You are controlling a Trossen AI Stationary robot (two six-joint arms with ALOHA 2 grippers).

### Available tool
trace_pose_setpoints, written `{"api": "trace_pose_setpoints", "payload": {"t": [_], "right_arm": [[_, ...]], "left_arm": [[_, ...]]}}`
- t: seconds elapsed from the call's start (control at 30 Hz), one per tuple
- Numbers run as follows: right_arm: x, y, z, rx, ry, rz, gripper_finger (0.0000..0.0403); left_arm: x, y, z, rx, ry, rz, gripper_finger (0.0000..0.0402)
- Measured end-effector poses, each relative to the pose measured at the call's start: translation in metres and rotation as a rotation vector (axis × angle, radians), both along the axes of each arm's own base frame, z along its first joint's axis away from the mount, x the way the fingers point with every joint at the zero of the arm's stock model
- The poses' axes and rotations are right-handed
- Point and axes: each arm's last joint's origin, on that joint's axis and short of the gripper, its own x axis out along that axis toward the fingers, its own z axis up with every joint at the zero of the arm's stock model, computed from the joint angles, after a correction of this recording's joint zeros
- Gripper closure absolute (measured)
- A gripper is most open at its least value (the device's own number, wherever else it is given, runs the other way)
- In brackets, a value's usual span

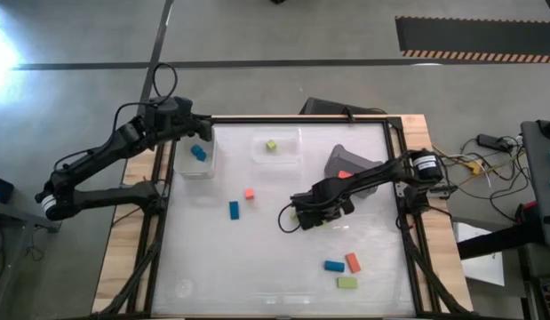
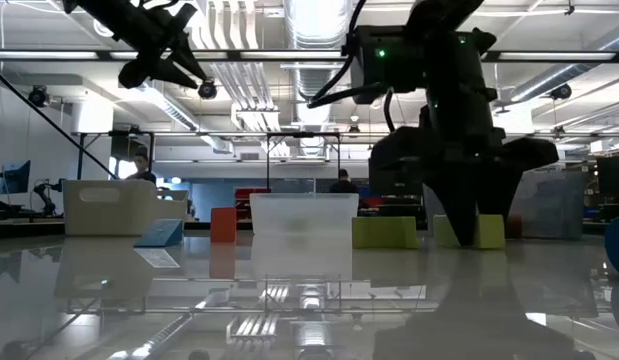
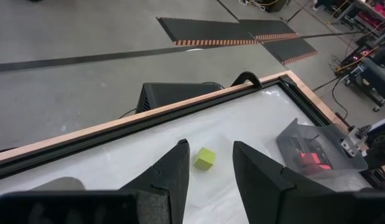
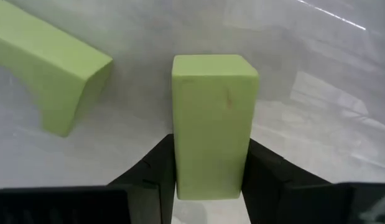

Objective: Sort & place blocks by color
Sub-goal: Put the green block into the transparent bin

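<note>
Green is the colour of the block (image 4: pixel 212 124) that the right pincer (image 4: pixel 208 180) has between its two dark fingers. The fingers press on both long sides of the block, so the pincer is clamped on it. Its long way lies flat along the surface, not along the fingers. It sits low on the white surface (image 1: pixel 257 258), near the middle. A second green block (image 4: pixel 49 71) lies just beside it, to one side and tilted away, not touching.

Closer to the front edge of the surface lie three more blocks in a small group: a blue one (image 1: pixel 333 265), a red one (image 1: pixel 353 262) and a green one (image 1: pixel 346 283).

Farther off, a clear bin (image 1: pixel 276 147) holds one green block (image 1: pixel 271 145). I think the held block should go there, and the right arm is the nearer one.

The left pincer (image 3: pixel 208 177) hangs above another bin (image 1: pixel 195 158) with a blue block (image 1: pixel 198 153) in it. Its fingers stand apart and hold nothing.
</note>
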Motion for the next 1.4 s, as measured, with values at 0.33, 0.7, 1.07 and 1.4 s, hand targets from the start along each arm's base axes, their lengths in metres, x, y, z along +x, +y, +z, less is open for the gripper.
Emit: {"api": "trace_pose_setpoints", "payload": {"t": [0.33, 0.7, 1.07, 1.4], "right_arm": [[-0.017, -0.010, 0.066, -0.048, -0.138, -0.003, 0.0281], [-0.007, -0.111, 0.149, -0.302, -0.446, -0.018, 0.0281], [0.036, -0.223, 0.114, -0.366, -0.422, 0.061, 0.0281], [0.075, -0.244, 0.087, -0.336, -0.356, 0.129, 0.0267]], "left_arm": [[0.002, -0.001, 0.002, -0.004, -0.039, 0.000, 0.0294], [0.013, -0.007, 0.017, 0.047, -0.199, -0.051, 0.0294], [0.015, -0.008, 0.023, 0.009, -0.310, -0.030, 0.0294], [0.014, -0.008, 0.022, -0.017, -0.329, -0.020, 0.0294]]}}
